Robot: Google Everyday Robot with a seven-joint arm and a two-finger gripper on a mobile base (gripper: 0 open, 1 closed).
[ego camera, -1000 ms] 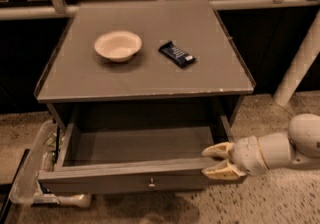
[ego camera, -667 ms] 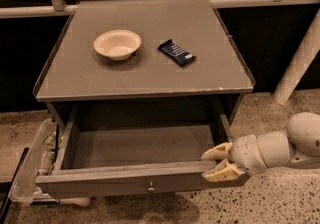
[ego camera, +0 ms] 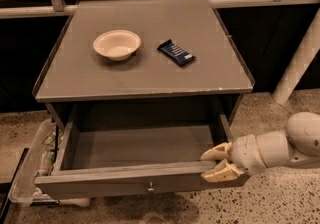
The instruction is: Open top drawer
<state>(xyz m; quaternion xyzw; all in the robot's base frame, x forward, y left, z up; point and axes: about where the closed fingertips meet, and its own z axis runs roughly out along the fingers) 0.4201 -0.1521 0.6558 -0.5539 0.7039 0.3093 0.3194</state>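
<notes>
The top drawer is a wide grey front with a small round metal knob. It stands pulled well out from under the grey cabinet top, and its broad shallow box shows empty. My gripper is at the right end of the drawer front. One cream finger lies inside the drawer and the other outside the front, loosely astride the panel. The white arm reaches in from the right.
A white bowl and a dark blue snack bar lie on the cabinet top. A clear plastic bin with items sits on the floor at the left. A white post leans at the right. A rail runs behind.
The drawer is about where it was, and my gripper is opening, still on the front's right end.
</notes>
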